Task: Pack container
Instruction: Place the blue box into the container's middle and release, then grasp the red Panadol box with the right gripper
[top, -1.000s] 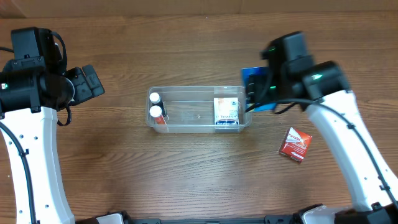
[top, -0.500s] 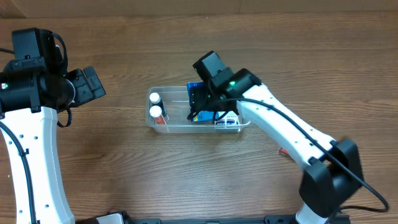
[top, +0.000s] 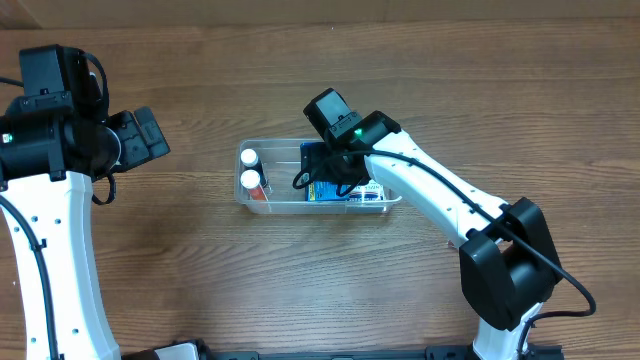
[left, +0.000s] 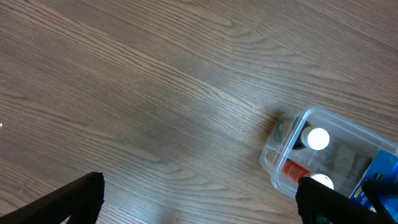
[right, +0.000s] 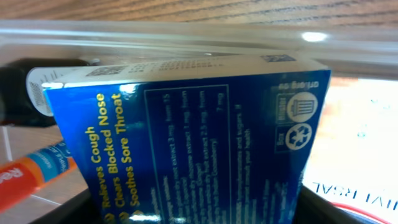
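Observation:
The clear plastic container (top: 280, 206) lies at the table's middle. It holds two white-capped bottles (top: 249, 170) at its left end and a white and blue box (top: 372, 191) at its right end. My right gripper (top: 325, 176) is opening around a blue medicine box (top: 322, 187) inside the container, between the bottles and the white box. In the right wrist view the blue box (right: 199, 143) fills the frame, with the container wall (right: 186, 37) behind it. My left gripper (top: 150, 135) is open and empty, left of the container (left: 283, 140).
The left wrist view shows bare wood table (left: 137, 93) and the container's left end with the two bottle caps (left: 318, 138). An orange-labelled bottle (right: 37, 171) lies beside the blue box in the right wrist view.
My right arm swung left from beside the container's right end, carrying the blue box over and down into the container. The left arm has not moved.

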